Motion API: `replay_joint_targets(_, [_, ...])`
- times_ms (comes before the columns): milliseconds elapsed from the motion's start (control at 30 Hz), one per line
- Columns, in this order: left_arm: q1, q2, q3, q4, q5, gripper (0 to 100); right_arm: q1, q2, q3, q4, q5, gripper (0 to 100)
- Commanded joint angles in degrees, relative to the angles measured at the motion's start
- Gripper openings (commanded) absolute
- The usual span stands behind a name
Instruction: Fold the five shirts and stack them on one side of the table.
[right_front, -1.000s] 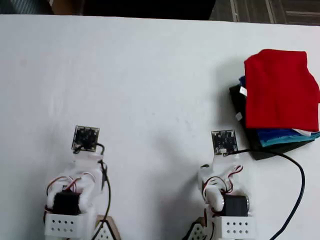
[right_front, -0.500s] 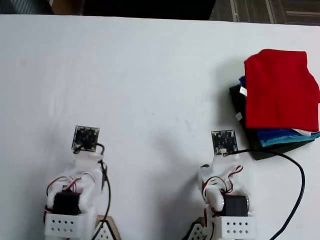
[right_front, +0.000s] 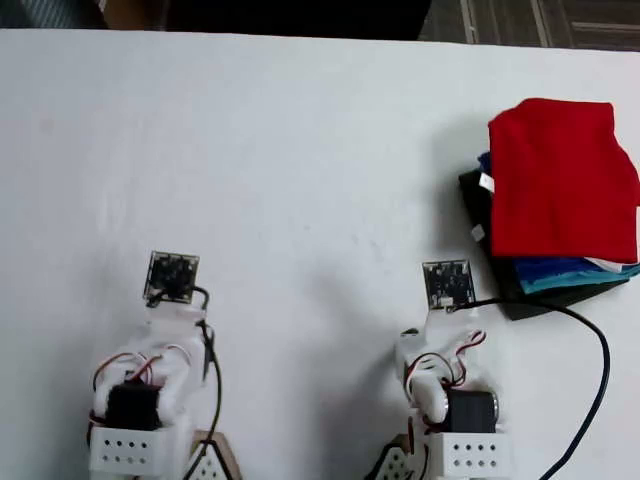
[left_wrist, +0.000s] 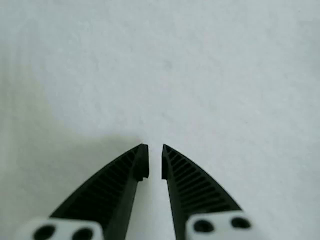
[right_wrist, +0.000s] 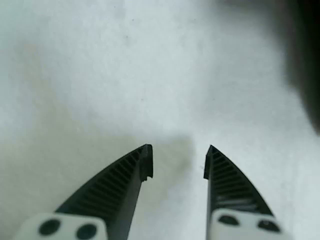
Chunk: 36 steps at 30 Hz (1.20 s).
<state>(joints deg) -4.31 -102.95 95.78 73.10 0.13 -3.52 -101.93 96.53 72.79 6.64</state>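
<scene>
My left gripper (left_wrist: 152, 161) rests over the bare table (right_front: 300, 150), jaws closed to a slit, empty. My right gripper (right_wrist: 177, 162) is part open, also empty. The folded shirts (right_front: 560, 180) lie stacked at the table's right side, red uppermost. I judge stacking finished; only a count check remains.

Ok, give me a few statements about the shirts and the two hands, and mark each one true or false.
1. The red shirt lies on top of the stack. True.
2. The stack sits in the middle of the table. False: it lies at the table's edge, on the right arm's side.
3. The right hand grips a shirt. False: it is open and empty over bare table.
4. The right hand's fingers stand wider apart than those of the left hand. True.
5. A black shirt lies at the bottom of the stack. True.
</scene>
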Motion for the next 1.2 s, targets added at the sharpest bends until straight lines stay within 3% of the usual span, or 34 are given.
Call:
replay_joint_targets(0, [0.62, -0.97, 1.27, -0.35, 0.26, 8, -0.40, -0.84, 0.44, -0.31, -0.62, 17.7])
replay_joint_targets(200, [0.62, -0.97, 1.27, -0.35, 0.26, 8, -2.07, -0.84, 0.44, -0.31, -0.62, 17.8])
replay_joint_targets(633, [0.62, -0.97, 1.27, -0.35, 0.26, 8, -21.32, -0.84, 0.44, -0.31, -0.53, 18.0])
replay_joint_targets(1067, [0.62, -0.97, 1.27, -0.35, 0.26, 8, -22.29, -0.84, 0.44, -4.26, -0.88, 18.0])
replay_joint_targets(1167, [0.62, -0.97, 1.27, -0.35, 0.26, 8, -19.38, -0.92, -0.18, -12.79, -0.53, 18.0])
